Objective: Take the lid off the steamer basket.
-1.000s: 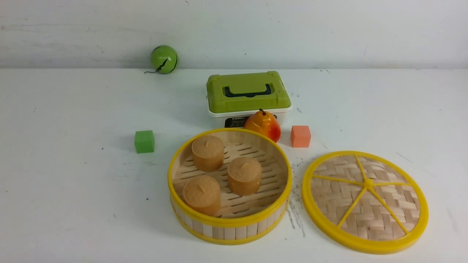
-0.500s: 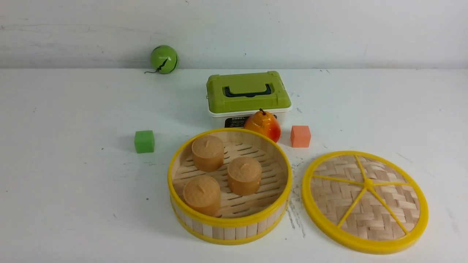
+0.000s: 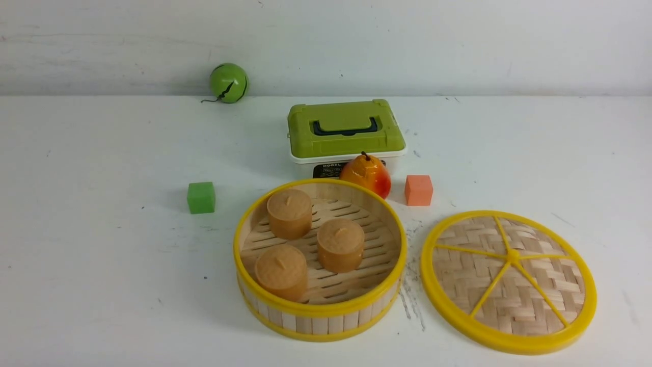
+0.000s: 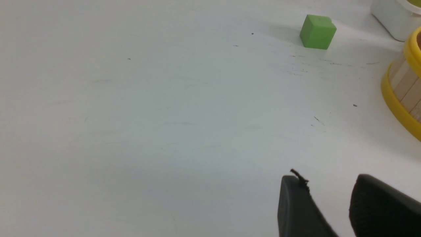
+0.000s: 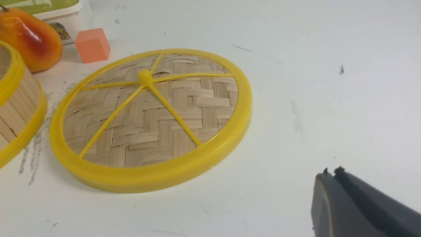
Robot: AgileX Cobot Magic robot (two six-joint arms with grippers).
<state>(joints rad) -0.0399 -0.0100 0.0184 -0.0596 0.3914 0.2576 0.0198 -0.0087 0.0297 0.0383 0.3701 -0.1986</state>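
- On the white table (image 3: 102, 265), nothing has shifted across the last second: the lid (image 3: 508, 280) lies flat just right of the steamer basket (image 3: 320, 260), apart from it.
- The basket stands open, 3 brown buns (image 3: 340, 244) showing; the task looks done.
- Left gripper (image 4: 332, 197): jaws slightly apart, empty.
- Right gripper (image 5: 332, 174): jaws together, empty, near the lid.

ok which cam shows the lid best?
Right wrist view: the lid shows large left of centre, weave and spokes sharp, lying flat on the table. Front view shows it whole but smaller, right of the steamer basket. Left wrist view misses it.
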